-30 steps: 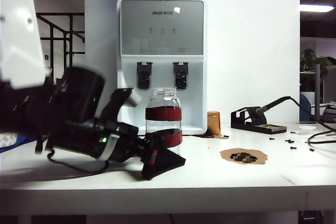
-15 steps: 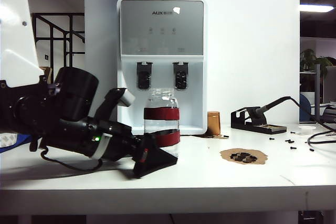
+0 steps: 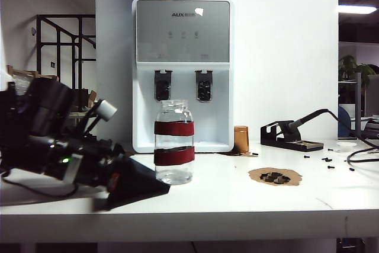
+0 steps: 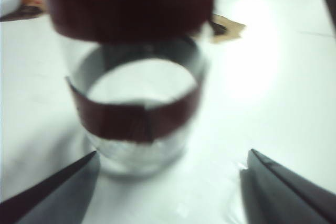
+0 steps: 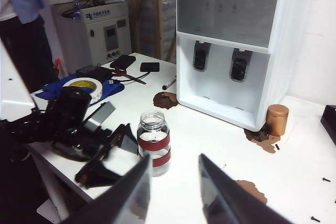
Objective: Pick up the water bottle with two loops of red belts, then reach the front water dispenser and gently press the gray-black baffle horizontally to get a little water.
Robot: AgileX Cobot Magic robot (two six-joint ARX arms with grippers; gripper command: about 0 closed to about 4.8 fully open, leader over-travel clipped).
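Since the earlier frame the left gripper [image 3: 139, 185] has pulled back toward the left side of the table, and now it lies low on the white table [image 3: 237, 199], just beside the clear glass water bottle with two dark-red bands [image 3: 174, 141]. Its black fingers [image 4: 58, 192] are spread wide, and the bottle stands upright near their tips, not touched. The bottle is on the table in front of the tall white water dispenser with a silver-gray panel [image 3: 183, 69], below the left one of two gray-black baffle levers [image 3: 162, 85]. A small copper-brown cylinder [image 3: 240, 140] stands to the right of the dispenser's base. The right gripper [image 5: 173, 192] hangs high above the table, empty, with a narrow gap between its fingers.
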